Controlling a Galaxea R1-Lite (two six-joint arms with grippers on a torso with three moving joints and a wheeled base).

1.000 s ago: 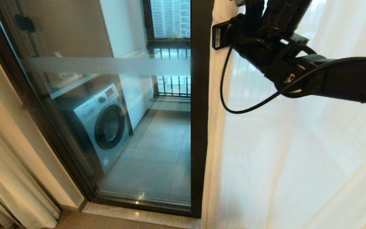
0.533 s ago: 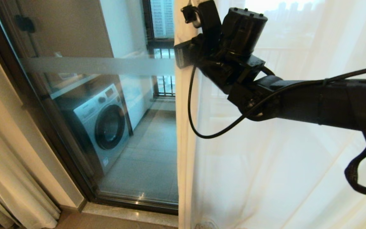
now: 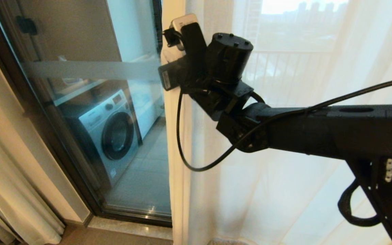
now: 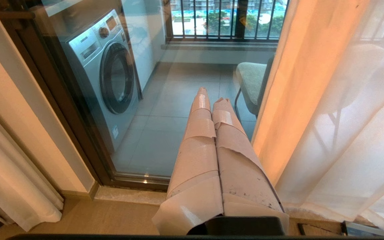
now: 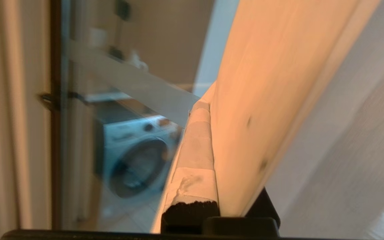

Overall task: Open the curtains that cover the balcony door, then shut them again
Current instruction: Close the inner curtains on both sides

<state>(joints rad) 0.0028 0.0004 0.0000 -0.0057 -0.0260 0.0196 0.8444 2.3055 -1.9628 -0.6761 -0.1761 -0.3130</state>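
Sheer curtain [image 3: 284, 190] edge further left w/ right hand [image 5: 208, 160]

My count: 2 grippers, left gripper [image 4: 212, 101] and right gripper [image 5: 195, 133]; 1 washing machine [image 3: 109, 131] beyond my right gripper; 1 chair [image 4: 250, 85].

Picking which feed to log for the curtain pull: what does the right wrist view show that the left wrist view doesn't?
Right wrist only: the right gripper shut on the sheer curtain's edge, and the frosted band.

Left wrist only: the left gripper shut and empty, the chair, the railing.

Both: washing machine, balcony door.
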